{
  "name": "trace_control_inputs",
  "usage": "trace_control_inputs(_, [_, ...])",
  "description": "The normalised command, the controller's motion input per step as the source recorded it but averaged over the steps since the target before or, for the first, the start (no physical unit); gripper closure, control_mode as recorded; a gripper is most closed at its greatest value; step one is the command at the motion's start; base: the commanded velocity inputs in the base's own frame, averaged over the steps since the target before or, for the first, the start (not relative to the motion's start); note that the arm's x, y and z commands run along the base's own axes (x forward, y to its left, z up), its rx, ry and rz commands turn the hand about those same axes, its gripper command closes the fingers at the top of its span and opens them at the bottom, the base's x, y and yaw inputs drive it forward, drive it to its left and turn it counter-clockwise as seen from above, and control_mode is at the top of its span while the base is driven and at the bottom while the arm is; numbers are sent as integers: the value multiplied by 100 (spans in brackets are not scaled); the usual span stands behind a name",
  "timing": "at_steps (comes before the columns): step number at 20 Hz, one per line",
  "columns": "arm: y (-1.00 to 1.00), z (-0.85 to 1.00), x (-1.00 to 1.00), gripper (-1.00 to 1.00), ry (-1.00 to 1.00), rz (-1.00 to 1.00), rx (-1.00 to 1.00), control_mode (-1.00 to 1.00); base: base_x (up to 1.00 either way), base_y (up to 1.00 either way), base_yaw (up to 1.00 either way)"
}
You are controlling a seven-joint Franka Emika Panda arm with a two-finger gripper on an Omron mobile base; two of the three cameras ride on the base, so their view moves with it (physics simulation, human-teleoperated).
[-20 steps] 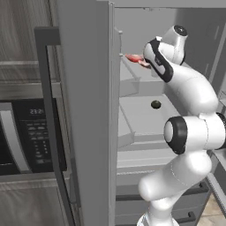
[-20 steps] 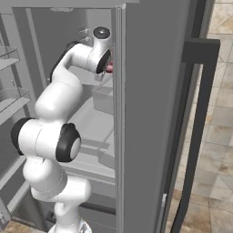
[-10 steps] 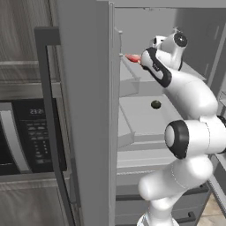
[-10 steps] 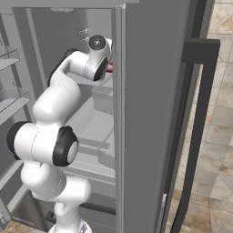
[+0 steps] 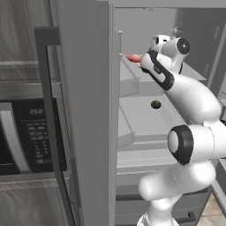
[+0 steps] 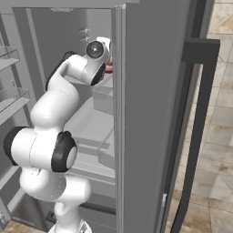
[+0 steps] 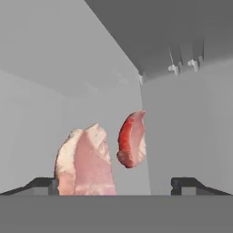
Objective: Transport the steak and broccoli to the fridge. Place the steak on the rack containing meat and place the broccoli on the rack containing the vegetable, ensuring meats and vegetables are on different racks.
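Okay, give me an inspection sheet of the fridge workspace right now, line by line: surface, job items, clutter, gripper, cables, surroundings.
Surface: upper fridge shelf, pale grey, carries meat.
Job's things: steak, pale pink, between the spread fingertips; whether it touches them cannot be told. Broccoli: nothing seen.
Clutter: darker red meat piece just beyond the steak; small dark round vegetable on the lower shelf.
Gripper: gripper open, inside the fridge.
Cables: nothing seen.
Surroundings: black oven left of the fridge; tiled floor to the right.

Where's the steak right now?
In the hand view the steak is inside the fridge, low and left of centre between the open pincer tips, with the darker red meat piece just right.
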Motion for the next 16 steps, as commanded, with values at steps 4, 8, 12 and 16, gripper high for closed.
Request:
trace_control_inputs(4, [13,33,-65,-100,17,0,0,-100,0,0,0])
trace_control_inputs(8, [14,28,-79,-100,11,0,0,-100,0,0,0])
trace_control_inputs(12, [17,9,-96,-100,-10,0,-9,-100,0,0,0])
trace_control_inputs(16, [8,-1,-100,-100,-24,0,-12,-100,0,0,0])
